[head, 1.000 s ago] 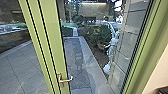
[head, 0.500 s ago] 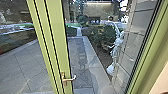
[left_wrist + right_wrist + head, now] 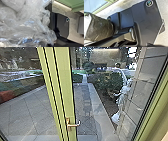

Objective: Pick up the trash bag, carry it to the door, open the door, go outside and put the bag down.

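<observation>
Door (image 3: pixel 65 84): the trash bag's (image 3: pixel 26 23) loose plastic could snag on its handle (image 3: pixel 72 125) if carried too near; either pincer's state cannot be told.

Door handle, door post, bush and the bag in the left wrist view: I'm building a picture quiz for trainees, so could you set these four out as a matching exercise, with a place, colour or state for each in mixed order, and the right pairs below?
Things
1. Door handle
2. Door post
3. Bush
4. Bag

Place, colour or state
A. Outdoors, leafy and dark green
B. Wrinkled, pale and partly see-through
C. Metallic, mounted low on something upright
D. Yellowish green, with dark lines running lengthwise

Right pairs: 1-C, 2-D, 3-A, 4-B
</observation>
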Robot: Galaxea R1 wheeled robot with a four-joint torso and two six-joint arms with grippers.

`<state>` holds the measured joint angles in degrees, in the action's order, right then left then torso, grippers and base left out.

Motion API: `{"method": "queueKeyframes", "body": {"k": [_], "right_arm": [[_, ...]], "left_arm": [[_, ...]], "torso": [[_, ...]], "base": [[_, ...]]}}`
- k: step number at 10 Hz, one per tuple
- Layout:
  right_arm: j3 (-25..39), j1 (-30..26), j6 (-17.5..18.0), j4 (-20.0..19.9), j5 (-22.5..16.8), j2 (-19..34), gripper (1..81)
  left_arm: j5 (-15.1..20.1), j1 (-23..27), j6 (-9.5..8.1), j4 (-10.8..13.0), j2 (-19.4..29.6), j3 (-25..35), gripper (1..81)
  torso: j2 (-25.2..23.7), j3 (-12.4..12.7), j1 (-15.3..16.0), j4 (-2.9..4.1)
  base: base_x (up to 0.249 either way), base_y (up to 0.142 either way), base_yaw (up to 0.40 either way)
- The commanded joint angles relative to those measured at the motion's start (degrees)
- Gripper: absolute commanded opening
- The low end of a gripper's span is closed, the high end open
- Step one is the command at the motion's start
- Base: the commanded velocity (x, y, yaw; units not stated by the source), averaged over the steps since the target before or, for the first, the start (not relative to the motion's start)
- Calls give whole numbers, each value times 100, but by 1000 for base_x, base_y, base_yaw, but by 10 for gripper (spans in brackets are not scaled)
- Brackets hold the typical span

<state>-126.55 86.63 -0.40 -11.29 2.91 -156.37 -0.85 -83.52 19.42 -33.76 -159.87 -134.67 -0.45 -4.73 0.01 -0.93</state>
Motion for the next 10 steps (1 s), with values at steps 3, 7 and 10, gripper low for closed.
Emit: {"method": "queueKeyframes", "body": {"k": [3, 7, 10], "right_arm": [[97, -264, -13, 65, -379, 77, 811], [97, -246, -13, 74, -379, 77, 811], [88, -246, -13, 83, -379, 68, 811]], "left_arm": [[428, 252, 18, 36, 60, 46, 10], [428, 252, 18, 36, 60, 46, 10], [428, 252, 18, 36, 60, 46, 10]], "torso": [[0, 0, 0, 0], [0, 0, -1, 0], [0, 0, -1, 0]], "base": [[0, 0, 178], [0, 0, 175], [0, 0, 154]]}}
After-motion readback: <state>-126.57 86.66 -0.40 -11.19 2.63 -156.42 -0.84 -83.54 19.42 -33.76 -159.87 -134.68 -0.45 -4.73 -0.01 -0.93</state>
